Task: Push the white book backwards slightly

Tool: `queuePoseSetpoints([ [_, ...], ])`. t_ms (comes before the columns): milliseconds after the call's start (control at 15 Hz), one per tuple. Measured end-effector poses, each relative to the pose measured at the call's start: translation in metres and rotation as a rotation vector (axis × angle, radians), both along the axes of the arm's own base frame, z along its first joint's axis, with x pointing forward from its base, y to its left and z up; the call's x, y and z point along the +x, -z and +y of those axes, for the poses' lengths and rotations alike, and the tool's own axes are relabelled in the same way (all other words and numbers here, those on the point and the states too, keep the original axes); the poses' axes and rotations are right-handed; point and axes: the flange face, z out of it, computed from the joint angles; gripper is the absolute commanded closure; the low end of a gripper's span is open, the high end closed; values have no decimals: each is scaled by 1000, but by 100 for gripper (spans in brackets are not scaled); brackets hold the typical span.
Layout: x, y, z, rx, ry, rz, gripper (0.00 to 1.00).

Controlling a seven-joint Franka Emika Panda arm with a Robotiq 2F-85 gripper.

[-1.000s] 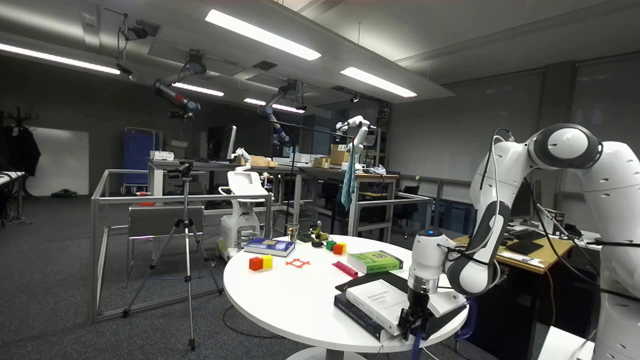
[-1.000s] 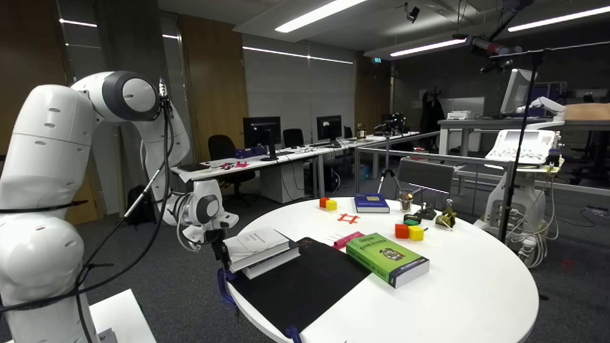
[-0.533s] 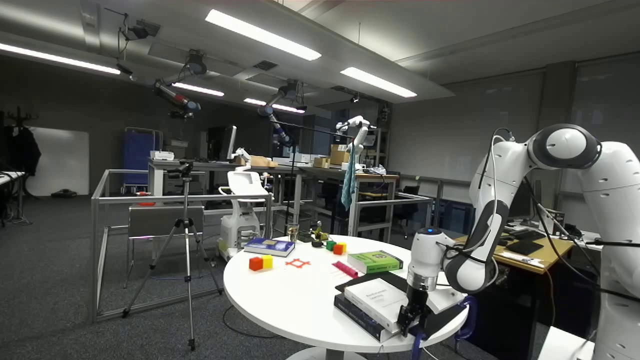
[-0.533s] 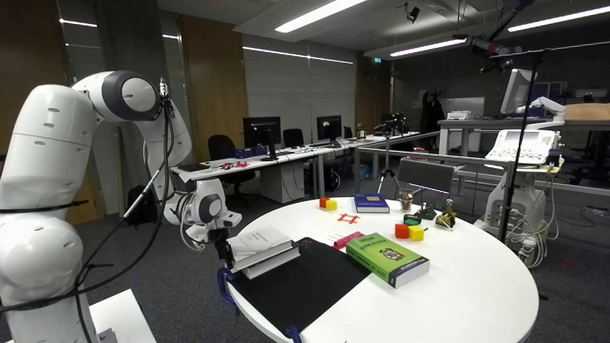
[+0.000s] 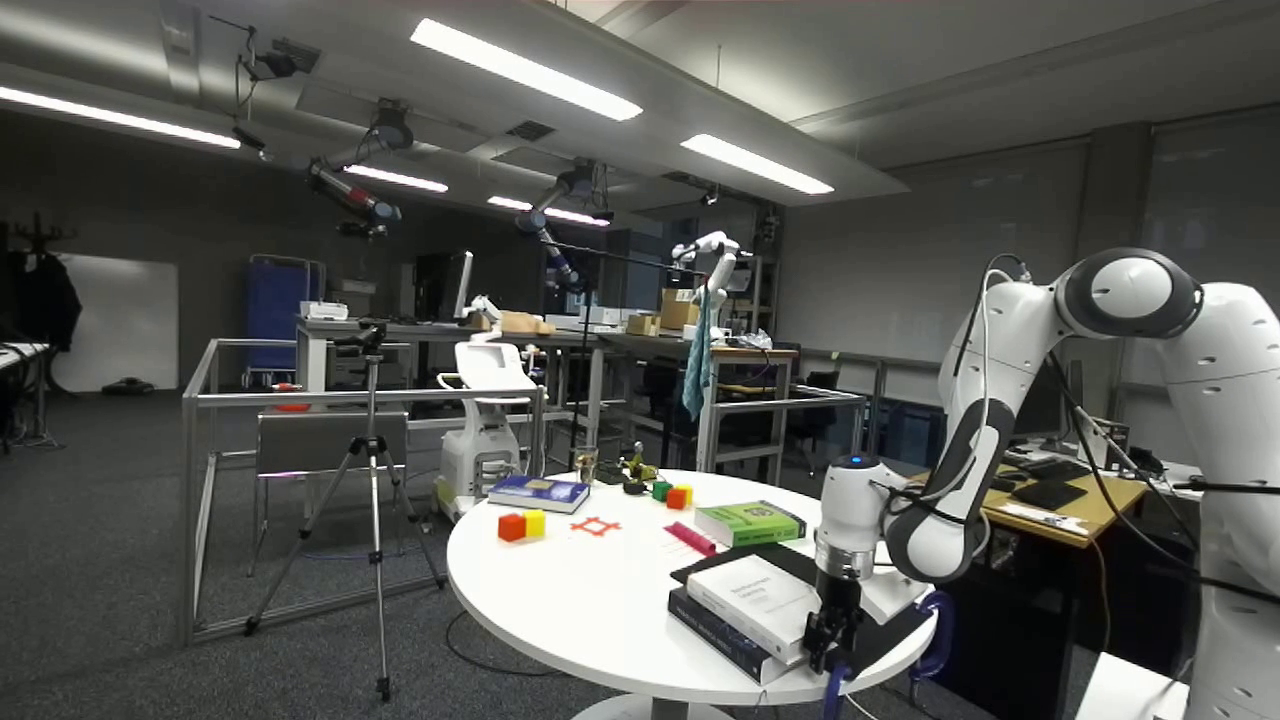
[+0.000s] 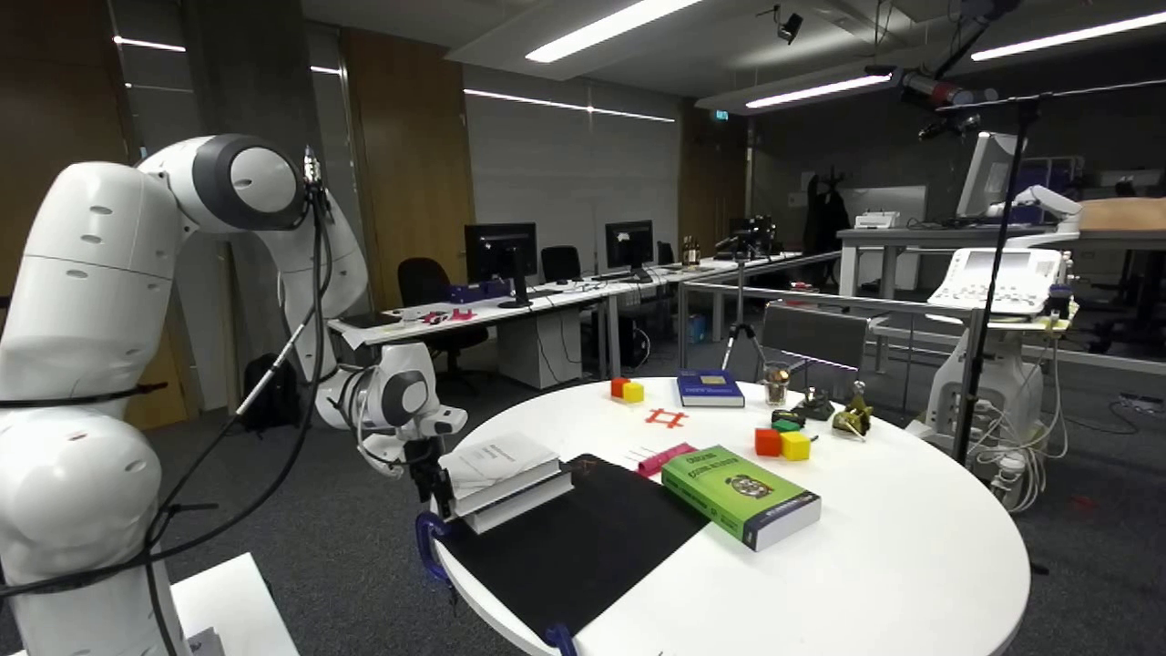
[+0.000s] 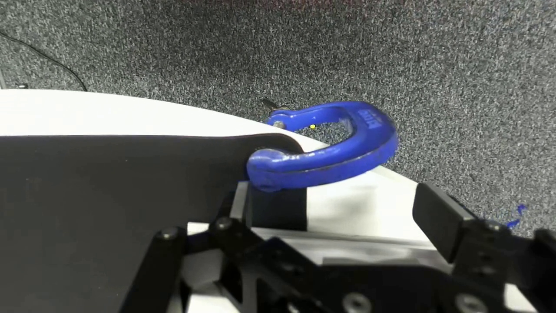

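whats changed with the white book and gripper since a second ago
The large flat white book has shifted slightly right in an exterior view, toward the middle of the round white table, atop the thick dark-covered book. The black two-fingered gripper moved the same way; it stands open now, and no grasp or release shows. The thick dark-covered book, thick green book and flat blue book look unmoved.

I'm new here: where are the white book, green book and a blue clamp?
White book [image 5: 752, 602]: in an exterior view, top cover.
Green book [image 6: 736, 495]: in an exterior view, top cover.
Blue clamp [image 7: 349, 157]: wrist view, curved frame.
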Motion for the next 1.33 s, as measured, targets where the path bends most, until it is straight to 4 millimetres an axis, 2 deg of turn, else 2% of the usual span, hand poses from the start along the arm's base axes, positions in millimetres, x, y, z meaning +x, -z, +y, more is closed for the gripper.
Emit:
queuePoseSetpoints([
  [400,7,-1,-12,-21,-35,-4,0],
  [1333,10,-3,-12,-30,-16,-11,0],
])
